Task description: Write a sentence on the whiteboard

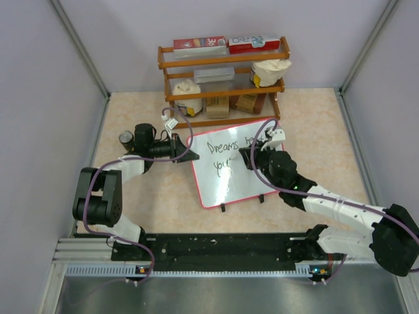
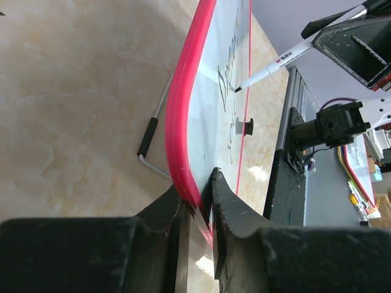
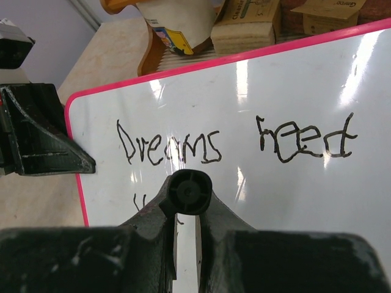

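Left wrist view: left claw [image 2: 204, 186] pinches the whiteboard [image 2: 211, 116] by its edge and should hold firm while the right claw [image 3: 186, 217], gripping the pen [image 2: 284, 58], presses softly.

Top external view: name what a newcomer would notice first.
The red-framed whiteboard lies at table centre, bearing the sentence start "Dreams need". The left hand clamps its edge; the right hand holds a marker to it. A stocked wooden shelf stands behind.
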